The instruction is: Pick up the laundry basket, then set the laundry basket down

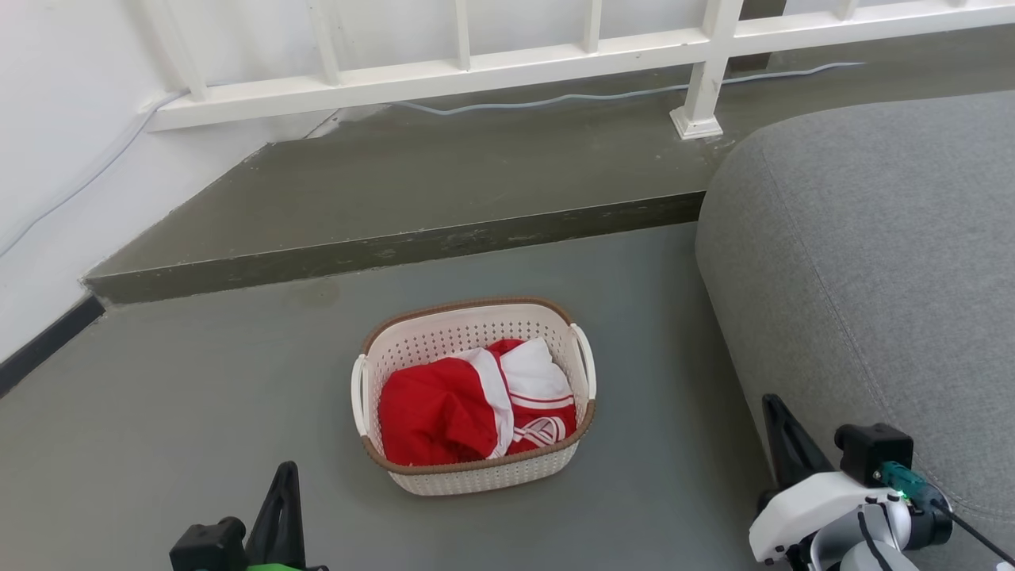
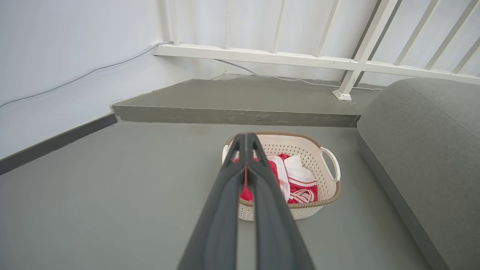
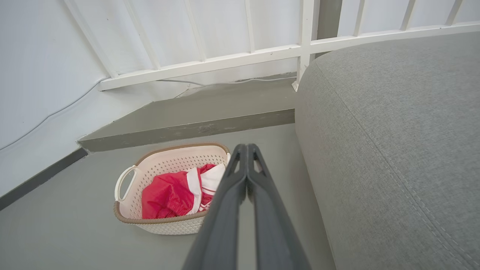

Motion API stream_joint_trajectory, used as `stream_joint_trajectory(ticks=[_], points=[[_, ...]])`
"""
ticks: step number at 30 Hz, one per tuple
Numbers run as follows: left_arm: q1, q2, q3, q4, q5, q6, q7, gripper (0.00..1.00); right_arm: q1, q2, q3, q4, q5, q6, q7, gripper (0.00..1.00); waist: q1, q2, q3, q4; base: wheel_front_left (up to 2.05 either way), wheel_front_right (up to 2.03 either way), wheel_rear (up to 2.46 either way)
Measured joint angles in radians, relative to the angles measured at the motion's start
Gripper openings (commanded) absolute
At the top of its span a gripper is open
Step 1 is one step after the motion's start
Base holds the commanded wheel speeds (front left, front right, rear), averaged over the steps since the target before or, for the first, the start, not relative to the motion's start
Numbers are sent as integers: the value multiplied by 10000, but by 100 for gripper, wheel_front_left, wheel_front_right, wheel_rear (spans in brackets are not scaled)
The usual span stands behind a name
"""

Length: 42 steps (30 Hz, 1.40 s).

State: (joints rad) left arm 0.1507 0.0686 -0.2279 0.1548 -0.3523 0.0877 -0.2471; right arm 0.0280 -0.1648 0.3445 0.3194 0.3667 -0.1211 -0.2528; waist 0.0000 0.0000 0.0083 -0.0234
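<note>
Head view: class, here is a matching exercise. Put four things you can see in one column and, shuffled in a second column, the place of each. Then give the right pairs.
Things
1. laundry basket
2. red and white garment
3. grey sofa
4. white railing

Places
A. along the right side of the view
B. inside the basket
C. across the top, its post on the raised step
D. on the grey floor, near the middle

Pairs: 1-D, 2-B, 3-A, 4-C

Perforated plastic laundry basket (image 1: pixel 484 476), matt floor (image 1: pixel 198 396)
</note>
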Motion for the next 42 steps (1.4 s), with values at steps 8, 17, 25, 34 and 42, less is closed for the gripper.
stream_joint_trajectory(ticks=[8,17,25,34,42], points=[[22,-4,13,-42,-809,-171,88,0,0,75,-228,-65,788,196,153,0,0,0,-3,20,0,0,0],[18,-33,290,-71,-2259,-351,387,0,-7,178,-637,-178,2209,412,489,0,0,0,-3,39,0,0,0],[-15,-54,487,-61,-3214,-447,627,0,-35,284,-988,-221,3103,529,757,0,0,0,-5,55,0,0,0],[-128,-46,686,-2,-4255,-581,894,0,-54,366,-1363,-242,4103,731,1053,0,0,0,-7,73,0,0,0],[-303,-31,888,94,-5193,-702,1152,0,-119,401,-1693,-267,5026,911,1313,0,0,0,-11,90,0,0,0]])
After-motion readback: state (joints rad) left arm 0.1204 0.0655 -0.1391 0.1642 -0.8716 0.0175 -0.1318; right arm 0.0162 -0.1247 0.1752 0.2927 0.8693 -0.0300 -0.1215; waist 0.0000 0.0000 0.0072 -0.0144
